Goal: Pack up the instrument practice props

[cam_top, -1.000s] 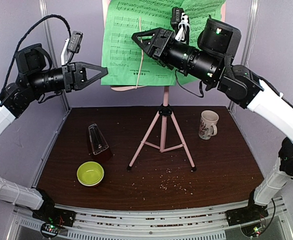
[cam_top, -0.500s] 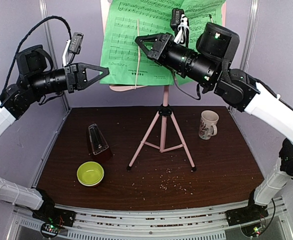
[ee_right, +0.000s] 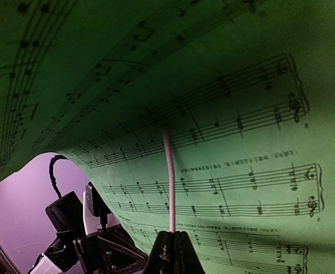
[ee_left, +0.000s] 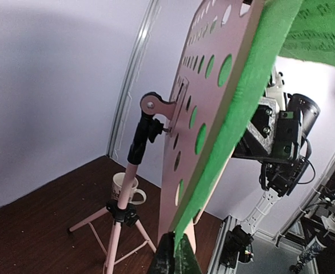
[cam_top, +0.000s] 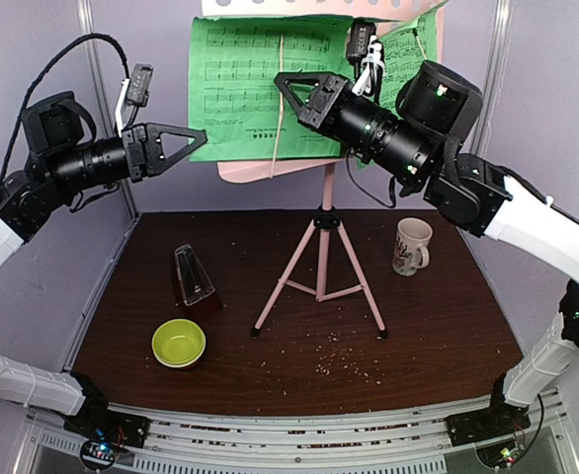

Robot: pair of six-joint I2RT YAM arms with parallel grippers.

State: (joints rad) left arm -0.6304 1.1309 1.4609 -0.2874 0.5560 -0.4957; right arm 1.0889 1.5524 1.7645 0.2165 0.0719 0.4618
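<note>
Left gripper (cam_top: pixel 203 133) is up at the left edge of the sheets (cam_top: pixel 240 89) with its jaws closed. Its wrist cam shows the green edge running down into the fingers (ee_left: pixel 166 258), so it reads as pinching the paper.

Right gripper (cam_top: pixel 278 77) is at the front of the sheets near mid-page, jaws also closed. Its wrist cam shows a thin pink rod (ee_right: pixel 168 177) running down the page into the seam between the tips, which looks clamped on the rod. Both arms are raised well above the bench (cam_top: pixel 438 336).

- Stand (cam_top: pixel 326 193): the tripod sits mid-bench with its legs spread and the perforated desk on top.
- Sheets: they lie on the desk's front face, with the left edge sticking out just past the desk.
- Metronome (cam_top: pixel 193 281): upright on the bench, left of the stand's legs and apart from them, with neither gripper near it.
- Bowl (cam_top: pixel 179 343): just beside the metronome on the side nearer the arm bases; can't tell if they touch.
- Mug (cam_top: pixel 411 245): upright, right of the stand toward the back.
- Crumbs (cam_top: pixel 341 348): scattered on the bench in front of the stand's legs.
</note>
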